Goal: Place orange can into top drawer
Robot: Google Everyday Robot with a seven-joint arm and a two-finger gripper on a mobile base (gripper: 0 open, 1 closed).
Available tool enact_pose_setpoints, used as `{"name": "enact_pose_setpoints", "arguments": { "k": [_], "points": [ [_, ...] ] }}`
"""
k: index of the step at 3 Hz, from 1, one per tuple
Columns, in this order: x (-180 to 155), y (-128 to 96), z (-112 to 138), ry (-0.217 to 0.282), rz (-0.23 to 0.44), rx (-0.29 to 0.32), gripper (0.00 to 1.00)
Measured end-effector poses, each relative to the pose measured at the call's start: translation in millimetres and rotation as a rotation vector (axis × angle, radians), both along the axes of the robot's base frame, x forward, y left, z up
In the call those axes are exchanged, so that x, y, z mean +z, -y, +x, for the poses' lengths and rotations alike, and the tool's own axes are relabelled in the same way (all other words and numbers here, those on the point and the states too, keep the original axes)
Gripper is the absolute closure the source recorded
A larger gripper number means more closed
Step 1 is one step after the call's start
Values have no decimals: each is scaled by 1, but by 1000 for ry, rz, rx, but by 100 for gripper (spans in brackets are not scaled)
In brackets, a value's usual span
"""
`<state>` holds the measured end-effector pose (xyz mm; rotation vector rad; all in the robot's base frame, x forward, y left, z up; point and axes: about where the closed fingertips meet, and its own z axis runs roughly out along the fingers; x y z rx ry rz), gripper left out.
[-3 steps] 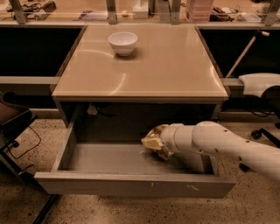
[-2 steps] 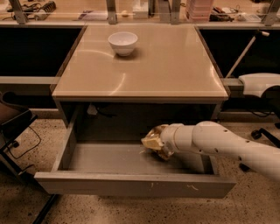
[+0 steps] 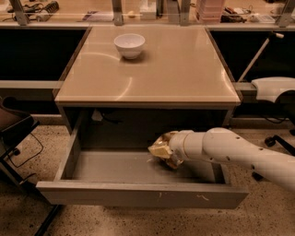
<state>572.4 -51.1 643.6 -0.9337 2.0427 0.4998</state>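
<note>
1. The arm (image 3: pixel 239 152) is white, smooth and round, like a thick tube with a soft shine on its upper side.
2. Near its tip a thin dark seam (image 3: pixel 188 146) goes around it, and a short white wrist (image 3: pixel 179 145) follows.
3. The gripper (image 3: pixel 170 156) is at the tip, inside the drawer (image 3: pixel 138 197). Only a small dark-and-tan part shows, too unclear for details.

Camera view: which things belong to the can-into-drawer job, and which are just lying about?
Job: orange can, being released by the gripper inside the open top drawer, right side.
Lying about: white bowl on the table; clutter on the back counter.
</note>
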Motion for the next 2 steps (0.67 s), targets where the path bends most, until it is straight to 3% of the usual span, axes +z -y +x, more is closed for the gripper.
{"name": "enact_pose_setpoints", "arguments": {
  "k": [1, 2],
  "points": [
    [0, 0, 0, 0, 0, 0, 0],
    [0, 0, 0, 0, 0, 0, 0]
  ]
}}
